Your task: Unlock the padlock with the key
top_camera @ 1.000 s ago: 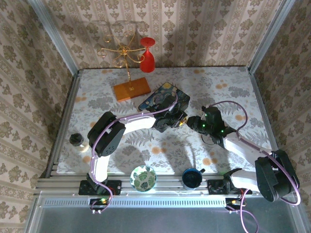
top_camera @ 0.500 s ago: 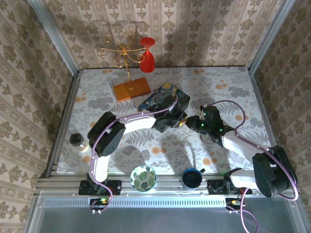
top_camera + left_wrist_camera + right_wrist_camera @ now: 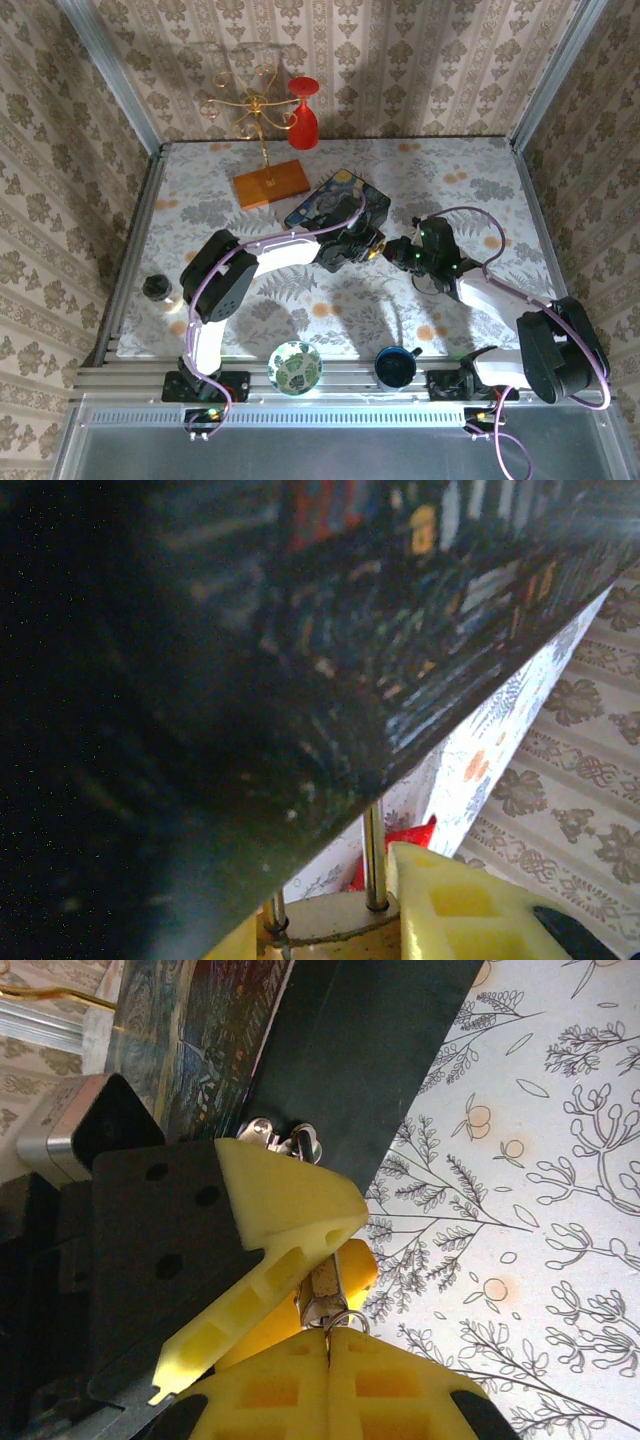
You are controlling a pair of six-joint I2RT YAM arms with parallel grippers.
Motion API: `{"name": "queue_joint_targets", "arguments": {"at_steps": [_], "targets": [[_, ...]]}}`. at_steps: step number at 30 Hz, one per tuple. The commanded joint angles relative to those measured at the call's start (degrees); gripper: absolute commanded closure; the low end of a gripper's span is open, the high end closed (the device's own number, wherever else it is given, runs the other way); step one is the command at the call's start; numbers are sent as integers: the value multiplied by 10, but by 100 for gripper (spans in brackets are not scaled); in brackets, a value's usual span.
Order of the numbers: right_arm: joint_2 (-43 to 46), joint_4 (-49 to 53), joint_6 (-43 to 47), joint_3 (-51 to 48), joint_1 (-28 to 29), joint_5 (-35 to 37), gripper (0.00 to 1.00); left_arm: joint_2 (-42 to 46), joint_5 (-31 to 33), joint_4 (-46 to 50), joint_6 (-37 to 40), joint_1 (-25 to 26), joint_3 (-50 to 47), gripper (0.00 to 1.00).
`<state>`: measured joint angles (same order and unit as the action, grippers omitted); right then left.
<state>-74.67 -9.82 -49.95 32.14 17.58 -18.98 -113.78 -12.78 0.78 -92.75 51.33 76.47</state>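
The padlock (image 3: 330,918) has a pale brassy body and a silvery shackle (image 3: 372,855). My left gripper (image 3: 345,935) is shut on its body between yellow fingers, close under the edge of the painted blue box (image 3: 300,630). In the right wrist view the padlock (image 3: 322,1288) hangs from the box's metal clasp. My right gripper (image 3: 328,1338) is shut just below the lock's bottom end. The key's wire ring (image 3: 350,1320) pokes out at its tips, and the key blade is hidden. From above, the left gripper (image 3: 368,243) and the right gripper (image 3: 395,250) meet beside the box (image 3: 338,205).
A red wine glass (image 3: 303,112) and a gold stand on a wooden base (image 3: 271,185) sit at the back. Along the front edge are a patterned bowl (image 3: 295,366) and a dark mug (image 3: 396,367). A small jar (image 3: 158,290) stands at the left edge.
The right gripper has edged a little toward the left gripper and its fingers have closed. The left arm has stayed put with the padlock.
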Motion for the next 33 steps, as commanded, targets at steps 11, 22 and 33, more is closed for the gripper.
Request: {"name": "queue_joint_targets", "arguments": {"at_steps": [11,22,33], "targets": [[-198,-323,-277,-37,-65,-215,100,13,-48,-14,-4,6,-11,100],[-391,-655,-562,-71,-77,-256,100,15,-56,-24,-4,6,-12,100],[-367,-657,-630,-71,-87,-254,100,13,-62,-31,-4,8,-11,100]]}}
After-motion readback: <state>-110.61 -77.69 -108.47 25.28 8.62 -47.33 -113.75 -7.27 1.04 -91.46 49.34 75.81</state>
